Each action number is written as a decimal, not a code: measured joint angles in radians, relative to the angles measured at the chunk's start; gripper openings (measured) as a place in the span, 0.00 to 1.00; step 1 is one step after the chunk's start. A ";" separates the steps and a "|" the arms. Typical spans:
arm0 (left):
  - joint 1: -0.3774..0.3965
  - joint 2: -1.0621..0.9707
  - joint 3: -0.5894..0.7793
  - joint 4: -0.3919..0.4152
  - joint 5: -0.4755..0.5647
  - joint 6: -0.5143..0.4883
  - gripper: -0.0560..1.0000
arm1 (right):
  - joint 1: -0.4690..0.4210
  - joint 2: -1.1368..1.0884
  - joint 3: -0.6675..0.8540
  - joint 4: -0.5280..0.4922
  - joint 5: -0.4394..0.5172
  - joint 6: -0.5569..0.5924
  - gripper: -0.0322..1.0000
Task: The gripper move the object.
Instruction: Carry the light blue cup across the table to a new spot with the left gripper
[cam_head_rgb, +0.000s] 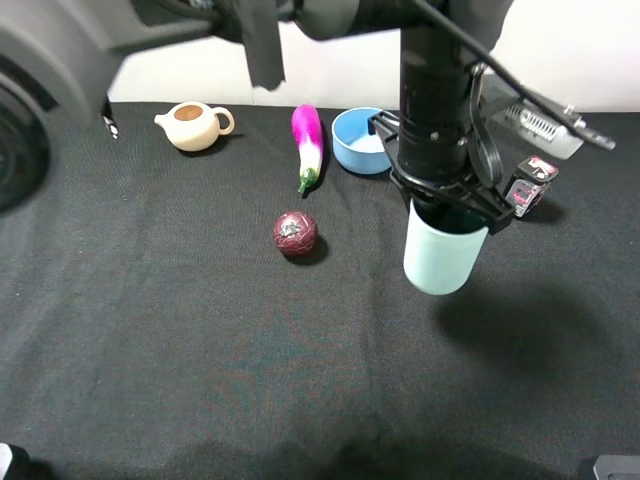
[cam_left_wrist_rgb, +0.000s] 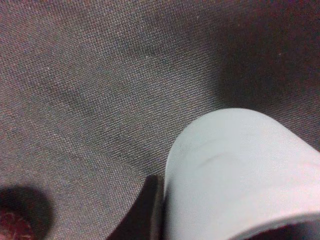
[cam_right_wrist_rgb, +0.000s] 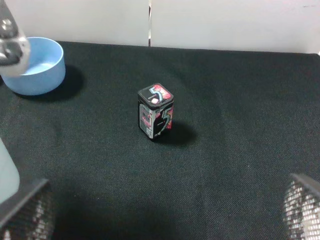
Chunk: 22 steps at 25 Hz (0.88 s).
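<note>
Cup hangs upright straight below the left hand, which clamps its rim, seemingly clear of the bench. Right hand is spread wide, holding nothing.

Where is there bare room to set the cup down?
Freest: the whole near half of the cloth, in front of the ball and the cup held by the left gripper. Also bare: the stretch between teapot and ball. Crowded: the far row of teapot, eggplant, bowl and tin.
</note>
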 joint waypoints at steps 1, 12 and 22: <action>0.000 -0.009 0.000 0.004 0.000 0.000 0.17 | 0.000 0.000 0.000 0.000 0.000 0.000 0.70; 0.000 -0.101 0.000 0.133 0.001 -0.007 0.17 | 0.000 0.000 0.000 0.000 0.000 0.000 0.70; 0.032 -0.143 0.000 0.144 0.001 -0.007 0.17 | 0.000 0.000 0.000 0.000 0.000 0.000 0.70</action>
